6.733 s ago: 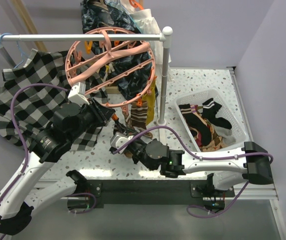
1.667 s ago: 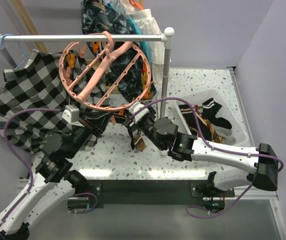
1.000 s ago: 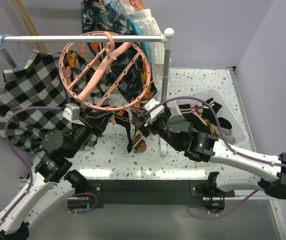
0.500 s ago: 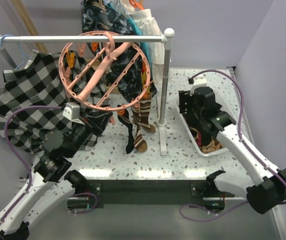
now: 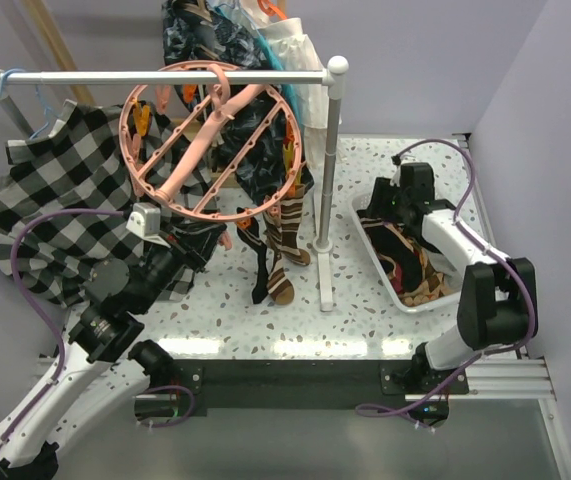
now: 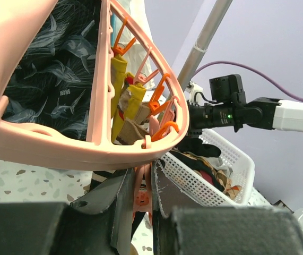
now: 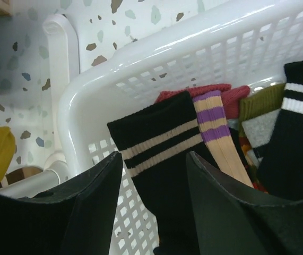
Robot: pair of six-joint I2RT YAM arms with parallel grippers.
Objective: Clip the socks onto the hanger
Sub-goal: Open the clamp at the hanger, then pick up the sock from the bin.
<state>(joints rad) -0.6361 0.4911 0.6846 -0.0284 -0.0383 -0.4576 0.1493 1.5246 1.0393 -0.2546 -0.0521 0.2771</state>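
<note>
Right gripper point(image 7: 154, 159), jaws apart, hovers over the black cream-striped sock point(image 7: 156, 133) in the far left corner of the white plastic basket point(image 7: 87, 95) — close squarely across its cuff; left gripper point(image 6: 139, 208) is clamped on a pink clip point(image 6: 140, 195) under the round salmon-pink hanger point(image 6: 61, 151) — hold it steady

Bright, even light falls from above; shadows on the worktop point(image 5: 225, 315) are soft and faint. The overhead view is sharp throughout. In the left wrist view the hanger point(image 6: 50, 151) rim looms close and slightly soft, the jaws dark and blurred. The basket point(image 7: 114, 66) rim shows white glare.
</note>
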